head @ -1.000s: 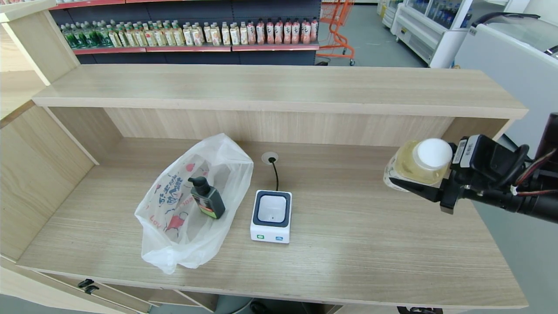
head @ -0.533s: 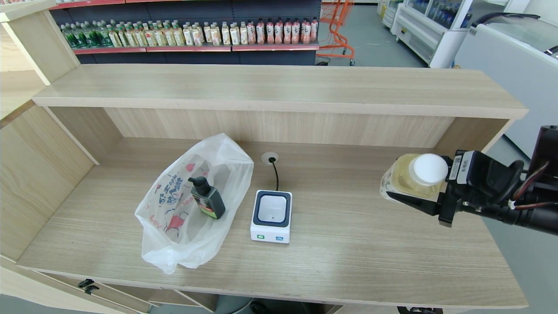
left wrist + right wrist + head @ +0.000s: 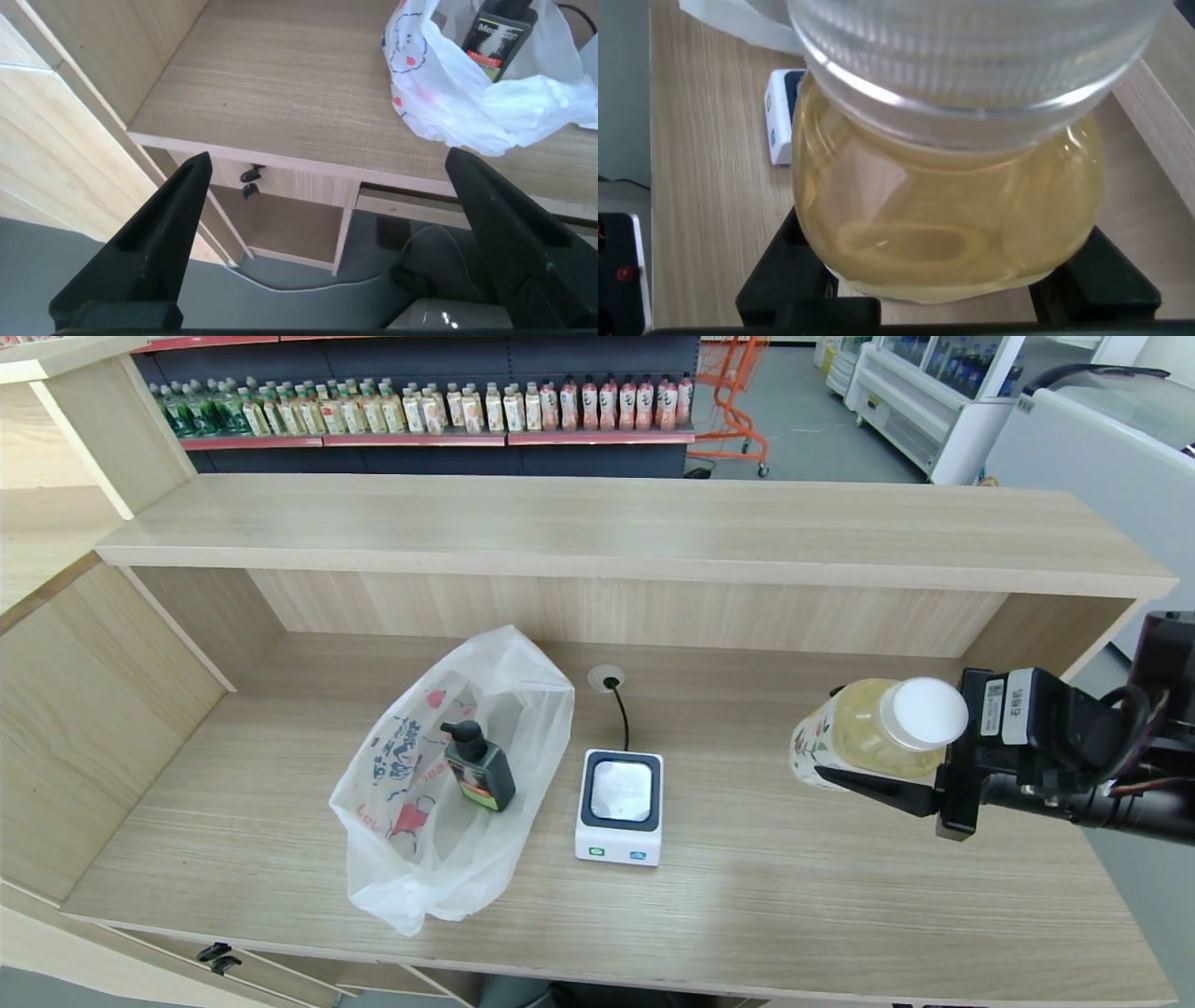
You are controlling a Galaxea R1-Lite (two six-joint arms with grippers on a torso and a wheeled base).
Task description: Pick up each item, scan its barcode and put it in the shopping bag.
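Edging nearer the scanner (image 3: 619,793), the right gripper (image 3: 840,742) grips the bottle (image 3: 864,737) above the counter (image 3: 794,896), well right of the scanner, base pointing toward it, shopping bag (image 3: 411,831) just beyond the scanner's left.

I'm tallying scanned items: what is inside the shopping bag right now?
A dark pump bottle sits inside the shopping bag. The bag's crumpled white folds cover its lower corners, so anything small lying there cannot be seen.
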